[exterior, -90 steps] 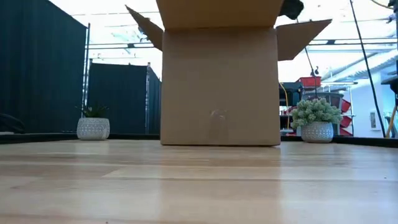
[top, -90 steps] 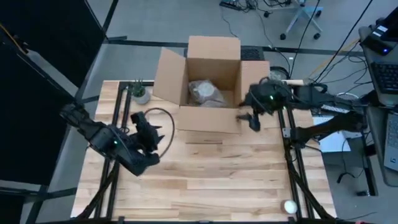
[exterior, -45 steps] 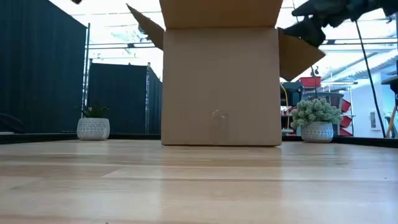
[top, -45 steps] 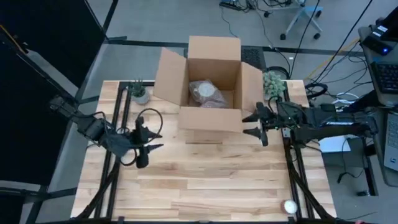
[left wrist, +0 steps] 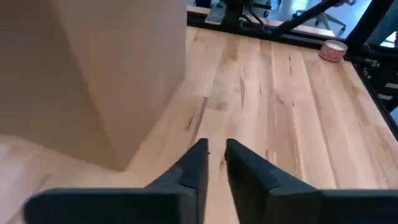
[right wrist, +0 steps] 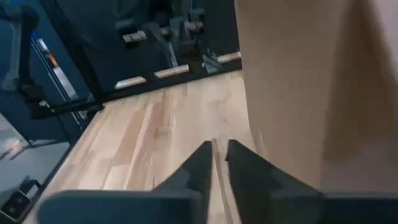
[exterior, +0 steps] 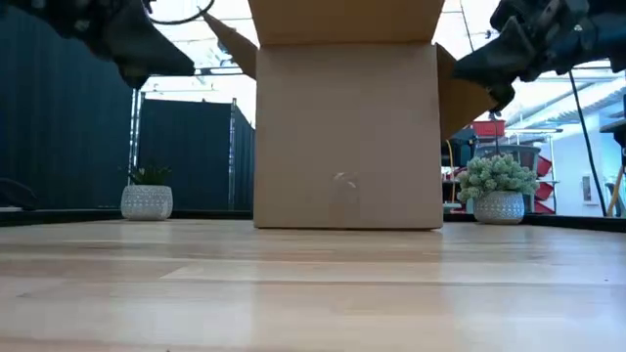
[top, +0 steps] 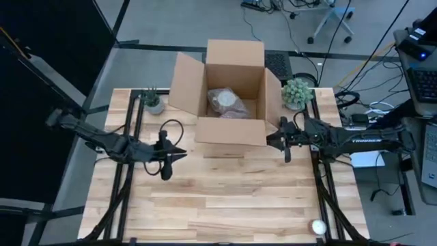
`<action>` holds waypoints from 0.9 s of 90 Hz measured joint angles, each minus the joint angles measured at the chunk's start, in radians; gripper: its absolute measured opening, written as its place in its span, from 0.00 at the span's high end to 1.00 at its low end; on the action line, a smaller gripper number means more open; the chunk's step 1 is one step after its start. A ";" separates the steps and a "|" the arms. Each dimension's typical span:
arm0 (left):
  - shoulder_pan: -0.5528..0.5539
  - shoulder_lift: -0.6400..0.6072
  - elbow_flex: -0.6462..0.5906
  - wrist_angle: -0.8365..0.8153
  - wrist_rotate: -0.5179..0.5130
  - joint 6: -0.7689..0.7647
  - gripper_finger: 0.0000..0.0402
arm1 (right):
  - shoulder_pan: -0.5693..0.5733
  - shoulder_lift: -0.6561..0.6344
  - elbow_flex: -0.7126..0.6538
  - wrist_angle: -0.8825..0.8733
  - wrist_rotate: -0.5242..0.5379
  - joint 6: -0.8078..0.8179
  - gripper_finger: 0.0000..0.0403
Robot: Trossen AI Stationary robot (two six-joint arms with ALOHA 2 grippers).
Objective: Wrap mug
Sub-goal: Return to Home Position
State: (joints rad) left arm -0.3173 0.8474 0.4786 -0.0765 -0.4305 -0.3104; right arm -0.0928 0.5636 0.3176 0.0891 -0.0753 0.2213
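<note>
Desk (top: 225, 198): light wooden planks, black frame rails (top: 127, 137) running along its left and right sides.
- Cardboard box (top: 229, 132): far middle, upright, top flaps spread open.
- Small green plant (top: 153, 101): pale pot, far left corner, beside the box's left flap.
- Bushy pale-green plant (top: 298, 92): pale pot, far right corner, just beside the box's right flap.
- Small round white object (top: 318, 225): near right corner, well apart from everything else.

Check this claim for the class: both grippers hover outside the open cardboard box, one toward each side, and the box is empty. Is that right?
Not quite. The cardboard box is not empty: the high view shows a bubble-wrapped bundle lying inside it. The rest stands: the left gripper and the right gripper both hover outside the open box, one toward each side.
</note>
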 joint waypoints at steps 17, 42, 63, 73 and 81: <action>0.087 0.000 -0.037 0.068 0.052 0.068 0.99 | 0.000 -0.119 0.000 -0.004 -0.005 -0.047 0.98; 0.190 0.000 -0.087 0.166 0.304 0.112 0.99 | 0.000 -0.287 -0.100 -0.019 -0.006 -0.028 0.99; 0.201 0.001 -0.087 0.159 0.222 0.103 0.99 | -0.004 -0.319 -0.139 -0.064 0.023 -0.013 0.99; 0.200 0.001 -0.087 0.087 0.238 0.081 0.99 | -0.004 -0.320 -0.138 -0.112 -0.001 -0.027 0.99; 0.200 -0.010 -0.112 0.101 0.213 0.082 0.99 | -0.004 -0.320 -0.142 -0.147 -0.007 -0.049 0.99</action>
State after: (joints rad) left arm -0.1175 0.8370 0.3665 0.0246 -0.2177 -0.2287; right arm -0.0967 0.2440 0.1752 -0.0584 -0.0821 0.1720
